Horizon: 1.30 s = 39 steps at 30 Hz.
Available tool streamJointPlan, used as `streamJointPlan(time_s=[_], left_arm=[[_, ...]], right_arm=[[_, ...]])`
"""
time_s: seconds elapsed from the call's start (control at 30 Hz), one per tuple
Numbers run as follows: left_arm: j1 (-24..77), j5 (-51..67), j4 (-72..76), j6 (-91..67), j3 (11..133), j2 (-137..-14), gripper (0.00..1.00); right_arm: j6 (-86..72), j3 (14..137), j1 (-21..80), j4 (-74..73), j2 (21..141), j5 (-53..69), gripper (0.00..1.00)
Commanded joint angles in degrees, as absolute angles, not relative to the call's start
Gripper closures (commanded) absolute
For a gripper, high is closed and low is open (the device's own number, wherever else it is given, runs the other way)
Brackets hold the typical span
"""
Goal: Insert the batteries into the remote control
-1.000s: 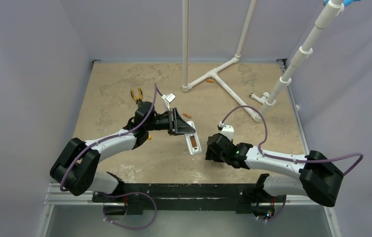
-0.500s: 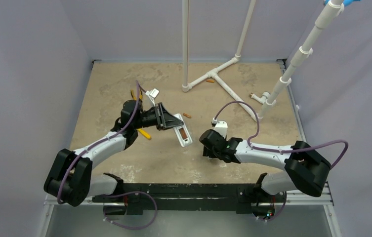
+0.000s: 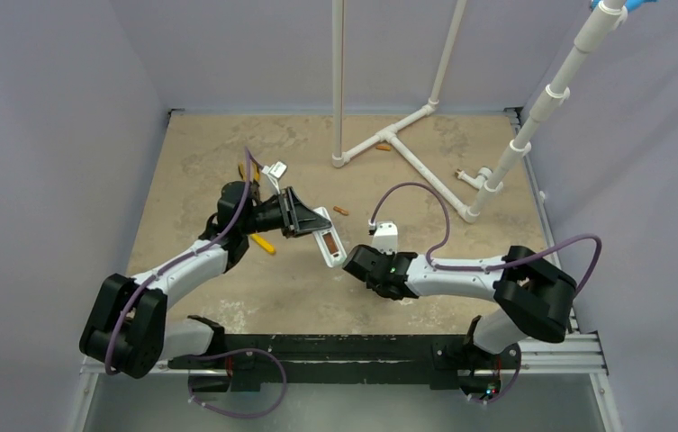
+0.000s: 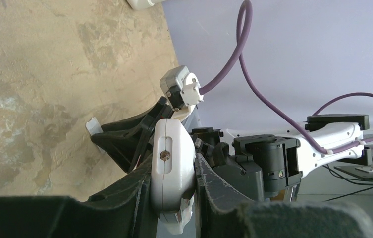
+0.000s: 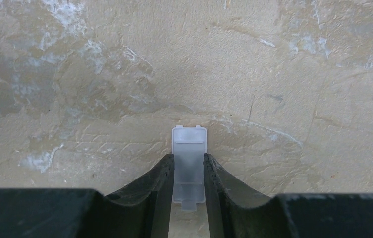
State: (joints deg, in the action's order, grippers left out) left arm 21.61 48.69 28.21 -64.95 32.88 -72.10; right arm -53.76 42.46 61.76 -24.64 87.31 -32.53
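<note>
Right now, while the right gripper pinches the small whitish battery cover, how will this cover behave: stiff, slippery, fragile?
The battery cover looks like thin moulded plastic, so it is probably stiff and very light. Its smooth sides are pinched by the right gripper, so it may slip or twist. The small tabs at its end might snap if pressed hard.

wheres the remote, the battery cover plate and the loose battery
remote control (image 4: 172,166), left wrist view, middle of its white casing
cover plate (image 5: 189,158), right wrist view, centre of the plate
loose battery (image 3: 341,211), top view, middle of the cylinder
</note>
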Motion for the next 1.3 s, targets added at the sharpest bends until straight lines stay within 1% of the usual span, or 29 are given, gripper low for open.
streamJointPlan(time_s=[0.0,0.23,0.47,0.6,0.73,0.8,0.9,1.03,1.17,1.27], left_arm=[[21.31,50.01,30.94,-64.69,34.54,-72.50,1.00],[21.36,50.26,31.02,-64.72,34.64,-72.93,1.00],[21.36,50.35,31.31,-64.95,34.72,-73.16,1.00],[21.36,50.45,31.29,-65.04,34.89,-73.10,1.00],[21.35,50.36,31.37,-65.12,34.94,-73.20,1.00],[21.36,50.36,31.29,-65.13,34.94,-73.21,1.00],[21.35,50.28,31.44,-65.13,34.92,-73.32,1.00],[21.36,50.08,31.42,-65.21,34.94,-73.10,1.00],[21.36,49.79,31.31,-65.22,34.73,-72.64,1.00],[21.36,49.75,31.22,-65.21,34.71,-72.51,1.00]], right_arm=[[-56.60,37.10,63.24,-35.79,91.18,-26.84,0.73],[-57.13,35.56,63.28,-37.95,85.97,-27.26,0.69],[-57.26,33.18,63.28,-34.24,83.02,-22.54,0.68],[-57.64,32.26,63.28,-32.64,80.44,-21.69,0.57],[-58.45,30.58,63.13,-30.70,75.78,-22.16,0.53],[-59.06,29.70,62.92,-30.09,72.97,-22.90,0.54],[-59.54,28.17,61.08,-29.26,69.45,-22.91,0.58],[-57.88,24.41,57.41,-24.53,64.90,-18.99,0.62],[-56.09,22.51,54.09,-21.53,63.30,-15.12,0.64],[-55.56,22.28,53.72,-20.56,63.54,-14.34,0.65]])
